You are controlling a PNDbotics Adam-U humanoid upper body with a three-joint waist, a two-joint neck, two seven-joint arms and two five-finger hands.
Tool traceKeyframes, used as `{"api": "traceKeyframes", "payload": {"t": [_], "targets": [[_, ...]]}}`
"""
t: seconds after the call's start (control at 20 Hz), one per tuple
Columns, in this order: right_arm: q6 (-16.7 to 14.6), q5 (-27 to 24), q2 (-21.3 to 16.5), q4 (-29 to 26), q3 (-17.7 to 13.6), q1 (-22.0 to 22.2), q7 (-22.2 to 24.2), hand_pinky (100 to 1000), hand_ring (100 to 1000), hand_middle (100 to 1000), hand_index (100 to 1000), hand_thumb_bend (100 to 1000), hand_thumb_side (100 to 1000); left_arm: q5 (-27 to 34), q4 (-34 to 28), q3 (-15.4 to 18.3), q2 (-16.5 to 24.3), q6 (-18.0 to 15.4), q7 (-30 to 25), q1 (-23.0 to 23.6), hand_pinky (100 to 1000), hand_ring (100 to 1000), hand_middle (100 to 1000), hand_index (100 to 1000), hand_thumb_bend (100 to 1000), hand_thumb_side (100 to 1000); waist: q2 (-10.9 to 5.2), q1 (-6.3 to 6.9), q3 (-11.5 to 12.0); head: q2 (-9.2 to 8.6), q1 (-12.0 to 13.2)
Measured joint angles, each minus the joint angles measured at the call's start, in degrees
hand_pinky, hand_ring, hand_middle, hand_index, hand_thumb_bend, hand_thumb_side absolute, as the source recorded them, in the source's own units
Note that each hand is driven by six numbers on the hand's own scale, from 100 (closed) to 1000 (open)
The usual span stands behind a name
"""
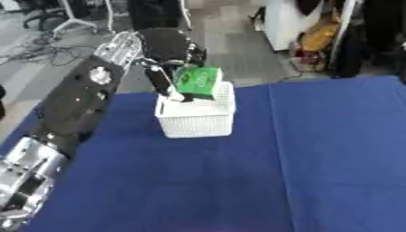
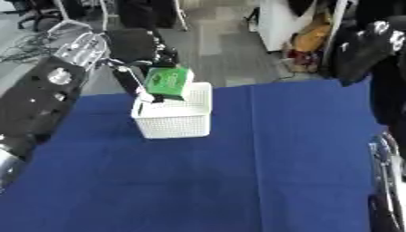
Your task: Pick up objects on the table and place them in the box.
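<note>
Now the left hand (image 1: 168,50) holds a green box (image 1: 197,81) with its fingers (image 1: 162,81) curled around it, just above the white perforated basket (image 1: 198,120) on the blue counter (image 1: 317,158).

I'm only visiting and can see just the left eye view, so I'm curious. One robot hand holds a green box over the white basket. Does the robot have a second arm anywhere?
Observer: Yes. The right eye view shows the right robot hand high at the upper right, well apart from the white basket and the green box.
Operator: Does any more of that arm show?
Observer: Yes. Part of the right arm, with a silver piece on it, runs along the lower right edge of that view, beside the blue table.
</note>
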Motion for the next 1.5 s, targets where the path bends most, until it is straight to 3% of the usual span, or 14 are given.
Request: {"api": "traceKeyframes", "payload": {"t": [0.45, 0.75, 1.0, 1.05, 1.15, 1.2, 1.25, 1.3, 1.35, 1.45, 1.5], "targets": [[0.6, -0.6, 1.3, -0.7, 0.3, -0.4, 0.8, 146, 228, 239, 410, 100, 953, -18.2, 8.7, 5.0, -1.6, 11.3, 11.0, -0.9, 106, 100, 159, 317, 109, 792, 0.5, 0.13, -1.3, -0.28, 0.8], [0.8, -1.0, 1.4, -0.7, 0.3, -0.4, 1.0, 147, 229, 239, 410, 100, 952, -24.9, 11.6, 6.7, -1.6, 15.7, 13.9, -1.0, 145, 100, 168, 322, 110, 796, 0.6, 0.14, -1.5, -0.45, 1.0], [0.7, -1.3, 1.7, -0.8, 0.4, -0.4, 1.1, 147, 229, 239, 410, 100, 951, -28.3, 12.6, 7.5, -1.6, 19.0, 13.7, -1.4, 236, 111, 205, 373, 100, 748, 0.6, 0.14, -1.5, -0.45, 1.4], [0.7, -1.4, 1.7, -0.8, 0.4, -0.4, 1.2, 147, 229, 239, 410, 100, 950, -28.8, 12.6, 7.6, -1.6, 19.9, 13.5, -1.4, 291, 158, 240, 404, 100, 712, 0.6, 0.14, -1.5, -0.46, 1.4], [0.7, -1.4, 1.7, -0.9, 0.4, -0.4, 1.3, 147, 229, 239, 410, 100, 950, -29.2, 12.9, 8.0, -1.6, 22.0, 12.7, -1.4, 568, 394, 444, 660, 190, 723, 0.61, 0.14, -1.5, -0.46, 1.5], [0.6, -1.4, 1.7, -1.0, 0.4, -0.4, 1.3, 147, 229, 239, 410, 100, 949, -29.2, 13.1, 8.1, -1.6, 22.8, 12.4, -1.4, 637, 472, 510, 719, 222, 753, 0.61, 0.14, -1.6, -0.46, 1.5], [0.7, -1.4, 1.7, -1.0, 0.4, -0.4, 1.4, 147, 229, 239, 410, 100, 950, -29.0, 13.3, 8.3, -1.7, 23.3, 12.2, -1.4, 617, 446, 486, 700, 213, 742, 0.61, 0.15, -1.6, -0.46, 1.5], [0.7, -1.4, 1.7, -1.0, 0.4, -0.4, 1.4, 147, 229, 239, 410, 100, 949, -28.8, 13.5, 8.3, -1.7, 23.5, 12.1, -1.4, 904, 772, 791, 878, 284, 901, 0.61, 0.15, -1.6, -0.46, 1.5], [0.7, -1.4, 1.7, -1.0, 0.4, -0.4, 1.4, 148, 229, 240, 410, 100, 948, -28.5, 13.7, 8.3, -1.8, 23.6, 12.0, -1.4, 999, 838, 858, 912, 290, 958, 0.61, 0.15, -1.6, -0.46, 1.5], [0.7, -1.6, 1.7, -1.0, 0.4, -0.4, 1.4, 148, 230, 240, 410, 100, 948, -28.0, 14.0, 8.4, -1.9, 23.5, 11.7, -1.4, 1000, 890, 908, 927, 303, 996, 0.61, 0.17, -1.6, -0.46, 1.5], [0.7, -1.6, 1.7, -1.0, 0.4, -0.4, 1.4, 148, 230, 240, 410, 100, 948, -27.8, 14.1, 8.4, -2.0, 23.4, 11.5, -1.4, 1000, 961, 979, 954, 342, 1000, 0.61, 0.17, -1.6, -0.46, 1.5]]}}
